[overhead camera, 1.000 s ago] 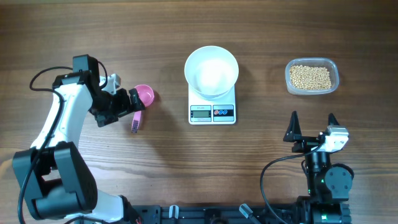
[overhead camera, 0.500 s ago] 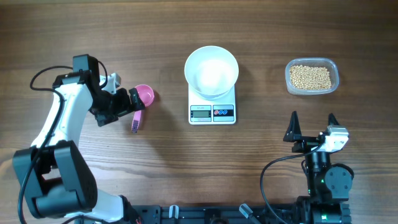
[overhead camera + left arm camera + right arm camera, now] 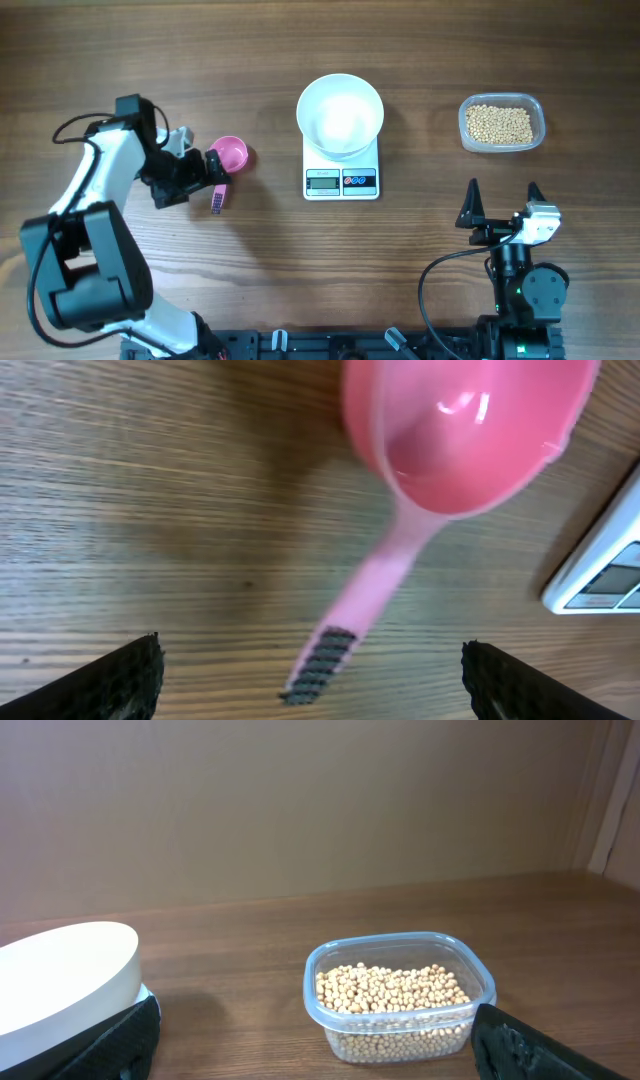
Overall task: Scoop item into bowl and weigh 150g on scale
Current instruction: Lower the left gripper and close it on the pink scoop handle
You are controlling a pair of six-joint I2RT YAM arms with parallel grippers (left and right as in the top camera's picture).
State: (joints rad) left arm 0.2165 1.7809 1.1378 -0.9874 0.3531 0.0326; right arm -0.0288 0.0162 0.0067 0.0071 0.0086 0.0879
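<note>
Pickup of the pink scoop (image 3: 231,155) looks like the step in hand. From overhead, the left gripper (image 3: 215,172) hovers over the scoop's handle with its jaws spread wide and nothing in them. The white bowl (image 3: 340,115) sits empty on the scale (image 3: 341,181) at mid-table. The beans (image 3: 499,123) lie in a clear tub (image 3: 540,125) well off to the right. The right gripper (image 3: 502,200) is parked near the front edge, equally spread and empty. The left wrist view shows the scoop lying cup-up on the wood, its handle (image 3: 370,585) running diagonally toward the camera and ending in a dark ribbed grip (image 3: 320,665) roughly midway between the two black fingers (image 3: 110,680); a corner of the scale shows at the right edge. To do this well, I would turn the wrist so the jaws cross the handle squarely, come down onto the ribbed end, and close there so the cup stays level. The right wrist view looks across the table at the tub of beans, with the bowl's rim at the left.
</note>
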